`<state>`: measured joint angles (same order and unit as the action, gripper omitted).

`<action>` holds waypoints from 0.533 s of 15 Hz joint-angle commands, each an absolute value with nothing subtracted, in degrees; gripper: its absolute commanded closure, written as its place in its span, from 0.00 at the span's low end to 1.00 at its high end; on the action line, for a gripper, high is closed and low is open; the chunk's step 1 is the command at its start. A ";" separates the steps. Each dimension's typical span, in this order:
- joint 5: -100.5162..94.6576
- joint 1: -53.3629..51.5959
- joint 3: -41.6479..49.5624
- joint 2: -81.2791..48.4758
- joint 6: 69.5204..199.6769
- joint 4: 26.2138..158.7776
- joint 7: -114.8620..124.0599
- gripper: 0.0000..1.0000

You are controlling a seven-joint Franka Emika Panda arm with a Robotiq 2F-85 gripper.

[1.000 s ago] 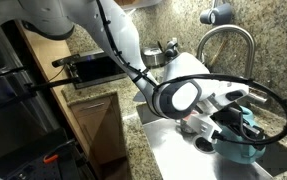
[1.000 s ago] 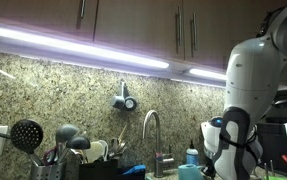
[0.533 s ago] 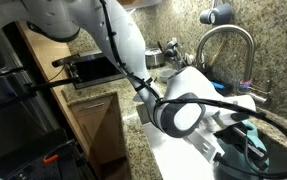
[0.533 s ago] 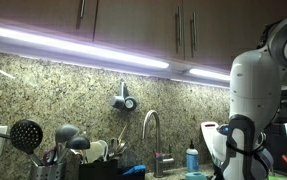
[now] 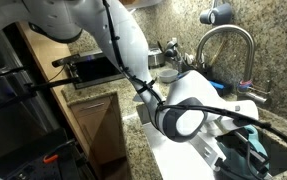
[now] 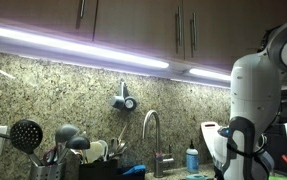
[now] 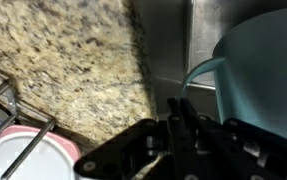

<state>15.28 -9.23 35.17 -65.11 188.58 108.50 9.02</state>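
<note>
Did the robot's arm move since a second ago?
Yes. In an exterior view the arm dropped lower and a little to the right, ending farther below the faucet.

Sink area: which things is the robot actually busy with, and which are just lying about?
In hand:
claw, shut
teal bowl right beside it, in the steel sink

Just lying about:
faucet
white plate
utensils
blue bottle
granite counter
</note>
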 commanded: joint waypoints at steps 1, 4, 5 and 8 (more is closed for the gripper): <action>14.97 -9.03 35.08 -65.10 188.59 108.39 9.15 0.98; 13.60 -8.42 33.60 -64.57 188.47 108.52 7.83 0.98; 13.36 -8.60 33.28 -64.66 188.67 108.63 7.68 0.98; 12.93 -9.37 32.74 -64.91 189.11 108.89 7.32 0.98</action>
